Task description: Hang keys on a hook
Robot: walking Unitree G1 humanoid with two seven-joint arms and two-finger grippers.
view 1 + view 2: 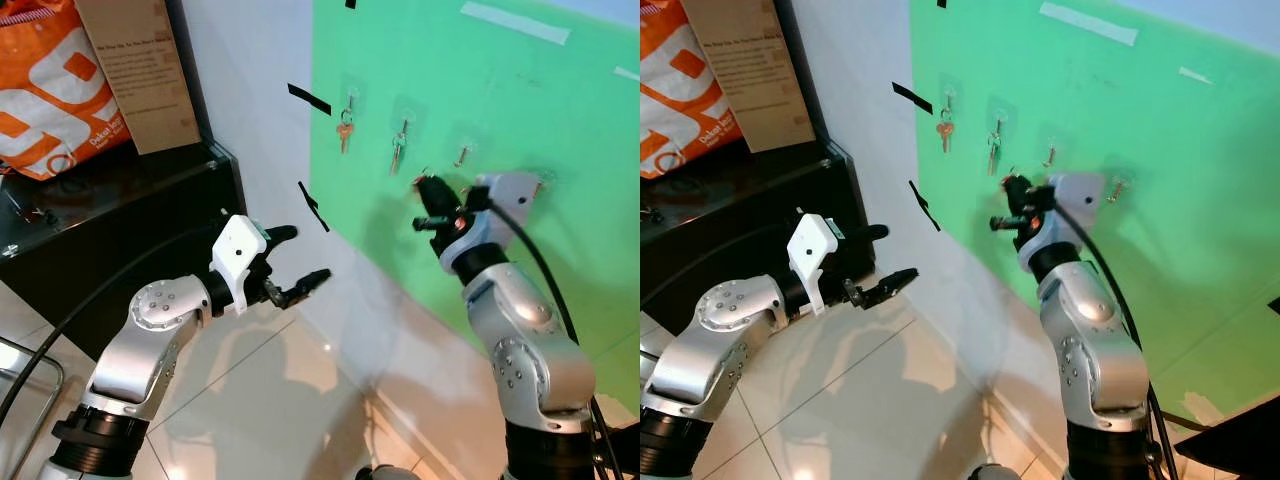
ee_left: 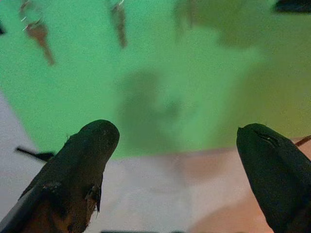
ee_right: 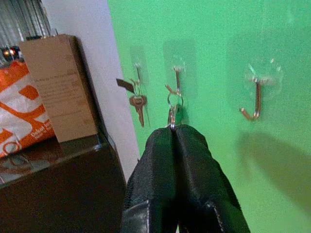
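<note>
- The orange bag carries large white shapes and a line of small white print, too small to read for certain
- The brown cardboard box has lines of small dark print on its face, blurred beyond reading
- No legible text, number or brand shows on the green wall panel

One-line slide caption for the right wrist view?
Right gripper shut on a key ring, held at a hook on the green wall.

green wall, 4 hooks, keys
</note>
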